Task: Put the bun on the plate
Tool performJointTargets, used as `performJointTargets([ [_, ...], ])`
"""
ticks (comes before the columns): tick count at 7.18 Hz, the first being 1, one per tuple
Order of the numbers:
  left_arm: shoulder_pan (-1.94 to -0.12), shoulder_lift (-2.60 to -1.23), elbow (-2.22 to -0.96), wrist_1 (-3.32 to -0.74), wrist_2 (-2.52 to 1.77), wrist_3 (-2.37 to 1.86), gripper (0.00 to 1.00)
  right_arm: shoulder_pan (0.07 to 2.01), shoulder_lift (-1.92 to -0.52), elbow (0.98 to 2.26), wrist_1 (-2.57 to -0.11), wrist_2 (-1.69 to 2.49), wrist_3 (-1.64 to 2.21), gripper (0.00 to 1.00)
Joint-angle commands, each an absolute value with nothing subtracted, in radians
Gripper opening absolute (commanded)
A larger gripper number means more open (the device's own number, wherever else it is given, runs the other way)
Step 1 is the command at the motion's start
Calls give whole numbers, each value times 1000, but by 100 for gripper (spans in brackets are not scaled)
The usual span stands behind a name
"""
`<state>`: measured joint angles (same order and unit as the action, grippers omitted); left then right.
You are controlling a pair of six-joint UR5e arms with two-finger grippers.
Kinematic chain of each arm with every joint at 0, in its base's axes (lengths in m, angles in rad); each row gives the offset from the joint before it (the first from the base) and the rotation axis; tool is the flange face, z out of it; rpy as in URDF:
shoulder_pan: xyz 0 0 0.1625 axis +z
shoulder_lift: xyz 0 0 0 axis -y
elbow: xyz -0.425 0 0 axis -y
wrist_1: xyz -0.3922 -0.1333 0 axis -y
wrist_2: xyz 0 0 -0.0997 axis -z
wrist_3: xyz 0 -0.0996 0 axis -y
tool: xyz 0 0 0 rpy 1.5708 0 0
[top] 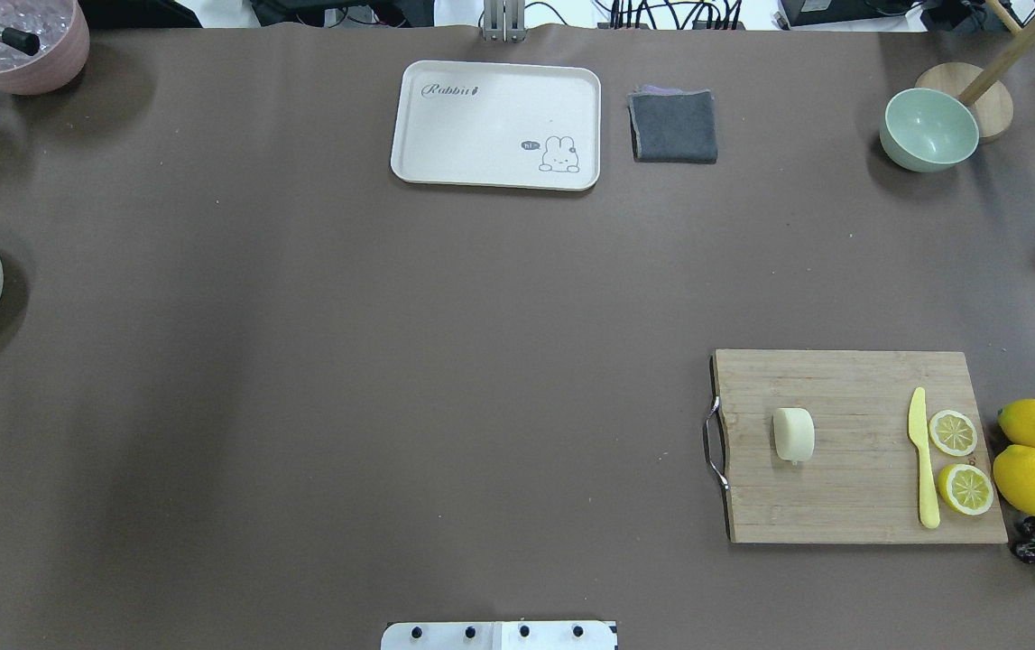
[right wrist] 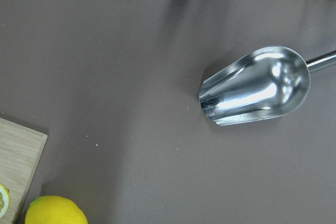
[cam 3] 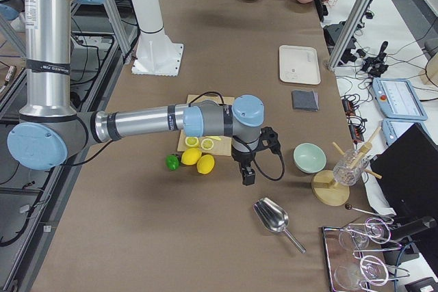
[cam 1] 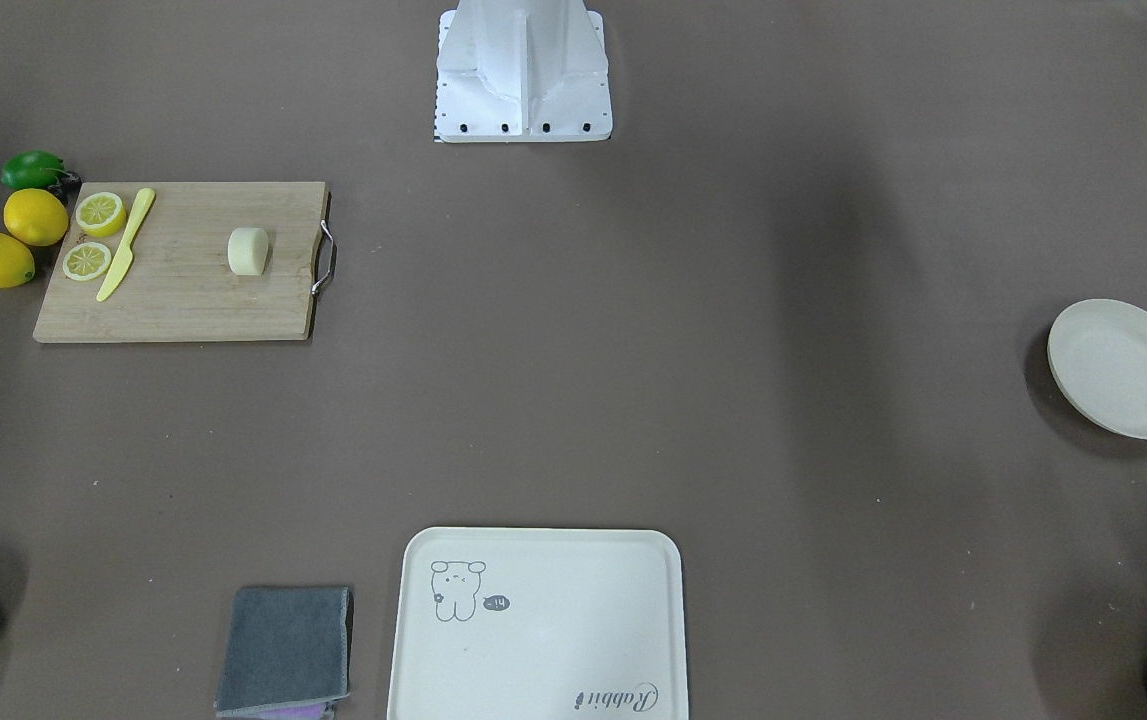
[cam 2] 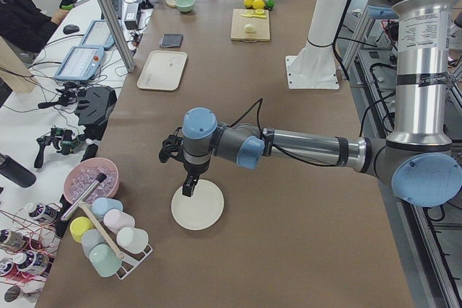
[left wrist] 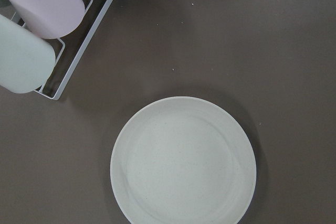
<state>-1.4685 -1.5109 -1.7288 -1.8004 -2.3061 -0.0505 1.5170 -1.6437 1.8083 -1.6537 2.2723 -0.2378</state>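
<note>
So the bun (cam 1: 247, 251) is just sitting on the wooden cutting board (cam 1: 183, 300), over on the robot's right side of the counter (cam 1: 573, 400). It's well apart from the lemon slices (cam 1: 100, 214) and the yellow knife (cam 1: 125, 245). The plate (cam 1: 1123, 368) is way off at the opposite end. The left end effector (cam 2: 189, 187) hangs over the plate. The right end effector (cam 3: 246, 174) hovers near the whole lemons (cam 3: 197, 160) and a metal scoop (cam 3: 272, 216). Honestly can't tell if either one is released or clenched.
</note>
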Motion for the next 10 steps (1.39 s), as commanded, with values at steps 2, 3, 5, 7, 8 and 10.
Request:
performJointTargets([
  [2, -1466, -1499, -1726, -1802, -2310, -51, 97, 1517, -1647, 1809, -1654, 2272, -236, 100],
  [3, -1466, -1482, -1726, -1805, -2309, -52, 97, 1517, -1649, 1810, -1654, 2273, -239, 100],
  [5, -1466, -1482, -1729, -1798, -2309, -54, 98, 1517, -1649, 1810, -1654, 2273, -238, 100],
  [7, -1465, -1482, -1724, -1802, -2298, -52, 98, 1519, -1664, 1815, -1654, 2276, -242, 100],
  [8, -1457, -1482, -1724, -1802, -2296, -49, 98, 1519, -1673, 1828, -1655, 2281, -239, 100],
  [10, -1457, -1480, -1724, -1804, -2298, -51, 98, 1519, -1677, 1827, -1654, 2301, -242, 100],
])
